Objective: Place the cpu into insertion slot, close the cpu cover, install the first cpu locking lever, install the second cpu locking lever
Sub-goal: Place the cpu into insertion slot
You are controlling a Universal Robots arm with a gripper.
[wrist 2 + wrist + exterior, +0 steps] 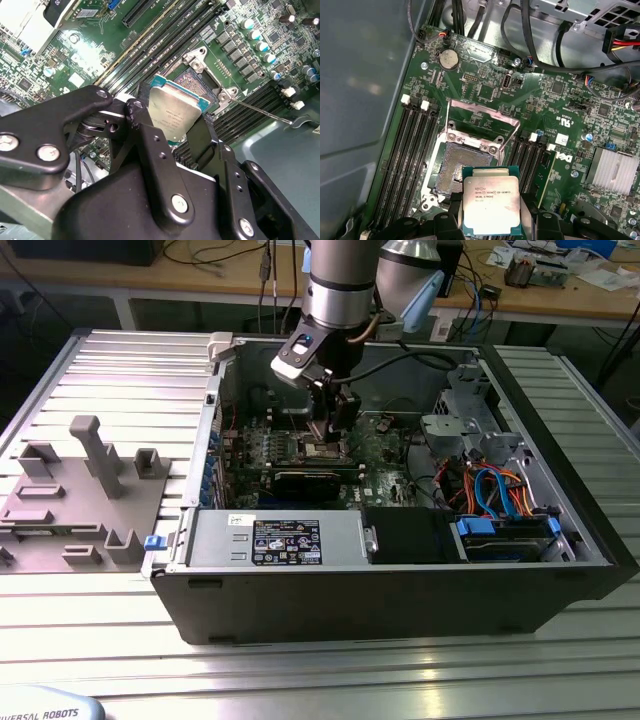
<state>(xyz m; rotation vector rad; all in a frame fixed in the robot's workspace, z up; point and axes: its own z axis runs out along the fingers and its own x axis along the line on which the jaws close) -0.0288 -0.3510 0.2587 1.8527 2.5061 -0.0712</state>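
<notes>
My gripper (331, 430) reaches down into the open computer case and is shut on the cpu (491, 205), a small square chip with a silvery top, gripped by its two opposite edges. In both wrist views the cpu (175, 112) hangs just above the motherboard, overlapping one edge of the open insertion slot (456, 167), whose dark contact field (200, 80) lies bare. The cpu cover (482, 117), a thin metal frame, stands tilted up on its hinge at the socket's far side. A thin locking lever (262, 111) sticks out sideways, released.
Memory slots (412, 150) flank the socket on both sides. A finned heatsink (615, 170) and black cables (540, 55) lie close by. The case wall (400, 590), power supply (285, 540) and drive cage (505, 525) ring the board. A grey fixture plate (80, 495) lies outside.
</notes>
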